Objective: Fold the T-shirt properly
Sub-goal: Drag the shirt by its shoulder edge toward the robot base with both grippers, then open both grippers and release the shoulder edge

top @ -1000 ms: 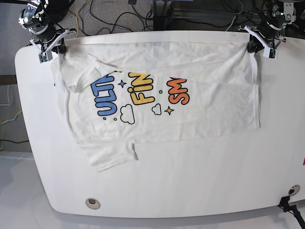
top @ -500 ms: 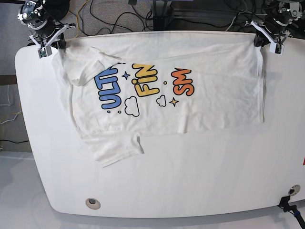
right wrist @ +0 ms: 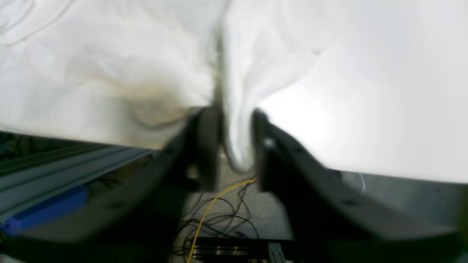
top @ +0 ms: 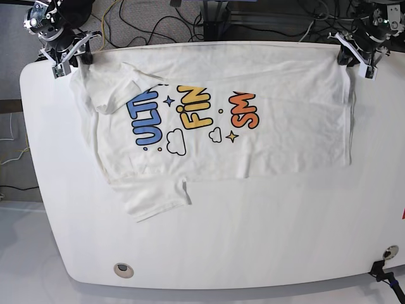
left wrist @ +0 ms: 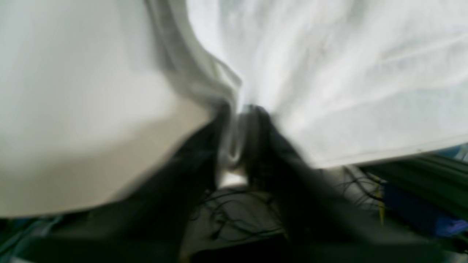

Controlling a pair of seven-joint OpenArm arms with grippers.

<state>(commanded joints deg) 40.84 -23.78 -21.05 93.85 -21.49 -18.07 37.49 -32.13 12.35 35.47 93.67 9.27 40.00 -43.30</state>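
I see the T-shirt (top: pixel 215 126) spread print-up across the bench (top: pixel 253 240); left claw (top: pixel 355 58) at one o'clock and right claw (top: pixel 68 56) at eleven each pinch, blurrily, its far edge.

Readable text appears on one item only: the T-shirt (top: pixel 253 126), seen in the base view. Its print runs in three stacked-letter groups, each tilted and reading sideways. Blue letters "ULT" (top: pixel 144 119) are legible; the end of that word is covered by a folded sleeve. Yellow letters "FIN" (top: pixel 195 107) follow, the rest lost at a fold. Orange letters "SM" (top: pixel 244 109) come last, likewise cut short. Both wrist views are blurred and show no lettering. No labels, brands or numbers elsewhere.
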